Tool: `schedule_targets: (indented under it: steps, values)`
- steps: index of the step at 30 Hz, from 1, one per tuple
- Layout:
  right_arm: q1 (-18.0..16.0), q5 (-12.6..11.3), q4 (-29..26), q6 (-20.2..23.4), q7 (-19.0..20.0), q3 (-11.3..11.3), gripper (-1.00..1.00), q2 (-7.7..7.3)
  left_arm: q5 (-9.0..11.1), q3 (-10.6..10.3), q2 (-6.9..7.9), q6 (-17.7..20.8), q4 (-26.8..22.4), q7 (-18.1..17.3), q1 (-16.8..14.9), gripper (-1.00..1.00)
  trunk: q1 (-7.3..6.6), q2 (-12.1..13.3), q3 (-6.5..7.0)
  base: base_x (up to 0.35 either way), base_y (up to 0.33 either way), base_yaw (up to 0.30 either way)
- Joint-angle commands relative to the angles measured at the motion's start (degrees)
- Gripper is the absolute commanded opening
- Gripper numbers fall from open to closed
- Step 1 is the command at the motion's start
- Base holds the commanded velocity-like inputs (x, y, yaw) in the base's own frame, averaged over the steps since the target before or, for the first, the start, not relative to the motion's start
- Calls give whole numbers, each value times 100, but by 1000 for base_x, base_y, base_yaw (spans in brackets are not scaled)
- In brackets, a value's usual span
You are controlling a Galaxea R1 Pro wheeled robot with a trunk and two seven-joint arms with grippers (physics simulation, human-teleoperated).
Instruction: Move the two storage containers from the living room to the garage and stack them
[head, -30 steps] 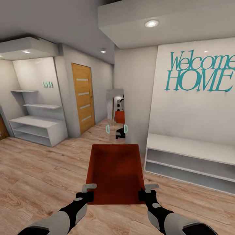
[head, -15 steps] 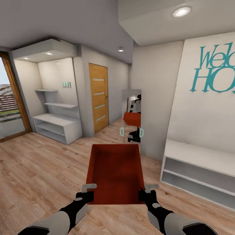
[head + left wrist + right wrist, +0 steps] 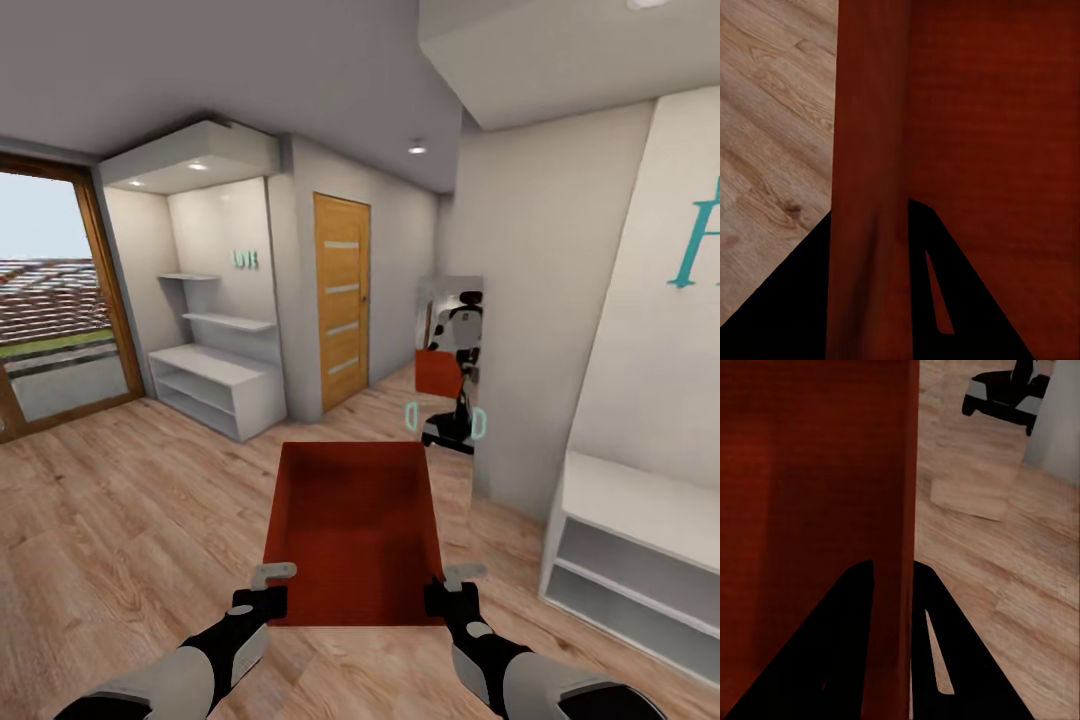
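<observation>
A teal wall letter point(image 3: 697, 232) at the frame's right edge is cut off, unreadable. I carry a storage container point(image 3: 353, 530) at lower centre, long axis pointing away, left gripper point(image 3: 262, 590) and right gripper point(image 3: 452, 590) each clamped on a near-corner wall.

Storage containers: one point(image 3: 352, 530)
Grippers: two, left point(image 3: 268, 590) and right point(image 3: 452, 590)
Wooden doors: one point(image 3: 341, 297)
Mirrors: one point(image 3: 448, 372)
White shelf units: two point(image 3: 215, 385) point(image 3: 640, 560)

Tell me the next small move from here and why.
Probably keep both grips and keep driving: the left gripper and right gripper each clamp a wall of the storage container, and the light wood floor means this isn't the garage.
</observation>
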Motion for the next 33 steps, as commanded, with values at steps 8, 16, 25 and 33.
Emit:
schedule_targets:
  steps: [8,16,25,33]
  values:
    - [-8,-168,11,-51,-29,192,-100,-3,58,326,0,-26,16,78,-7,-100,5,-4,-1,322,0,7]
    - [-5,-171,11,-51,-32,192,-100,4,56,326,-3,-26,16,78,-7,-100,5,-4,-1,322,0,0]
    - [-4,-244,11,-59,-29,192,-100,1,50,326,0,-26,16,78,-7,-100,5,-4,6,322,0,102]
    - [-5,-192,11,-68,-29,192,-100,6,51,326,0,-26,16,78,-7,-100,5,-4,31,322,0,217]
